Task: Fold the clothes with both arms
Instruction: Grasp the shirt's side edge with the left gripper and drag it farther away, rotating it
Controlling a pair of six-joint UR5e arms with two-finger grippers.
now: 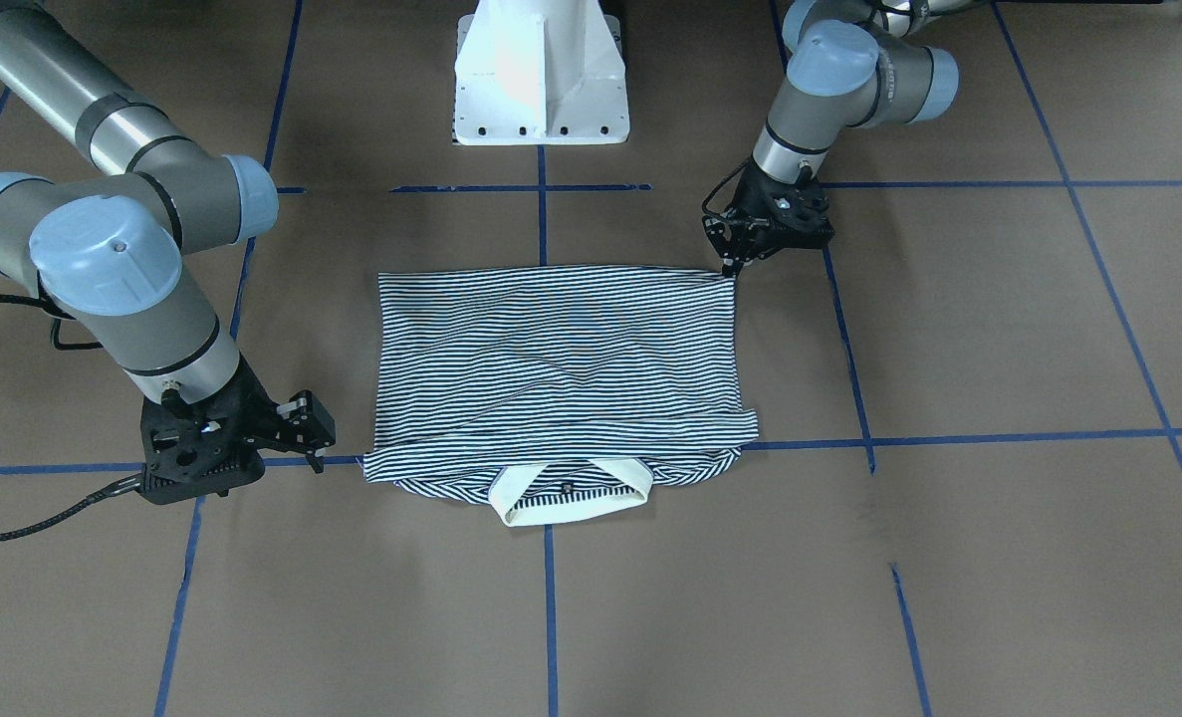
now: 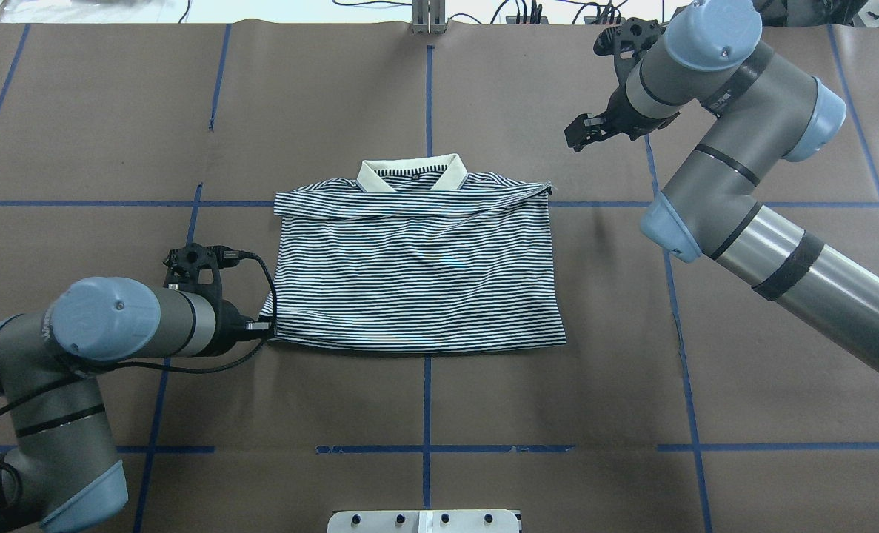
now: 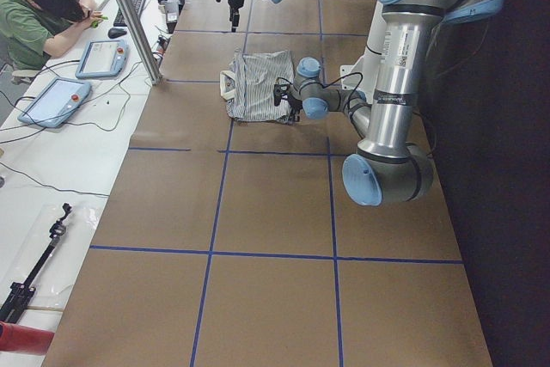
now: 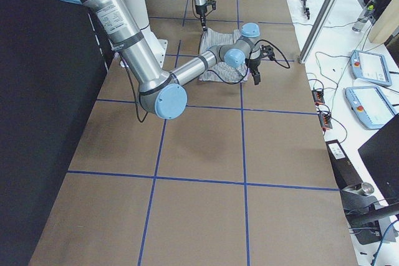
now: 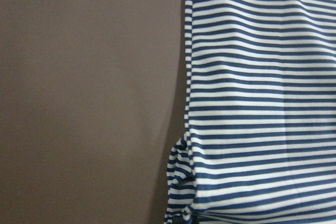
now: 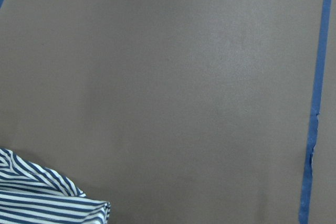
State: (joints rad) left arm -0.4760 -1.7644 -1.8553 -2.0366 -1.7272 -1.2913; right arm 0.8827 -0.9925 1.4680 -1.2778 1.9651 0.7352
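Note:
The striped polo shirt [image 1: 561, 368] [image 2: 417, 274] lies folded into a flat rectangle in the middle of the table. Its cream collar [image 2: 412, 174] points away from the robot. My left gripper [image 2: 265, 326] [image 1: 730, 264] is low at the shirt's near-left corner, fingers pinched together on the fabric edge. In the left wrist view, the cloth [image 5: 262, 103] bunches slightly at that edge. My right gripper [image 2: 583, 135] [image 1: 320, 433] stands open and holds nothing, off the shirt's far-right corner. Only a bit of stripe [image 6: 42, 198] shows in the right wrist view.
Brown table cover with blue tape lines [image 2: 427, 111]. The white pedestal base [image 1: 541, 80] stands at the robot's edge. Beyond the far edge are a metal post [image 3: 129, 15], a person at a desk [image 3: 43, 6] and control tablets [image 4: 368, 66].

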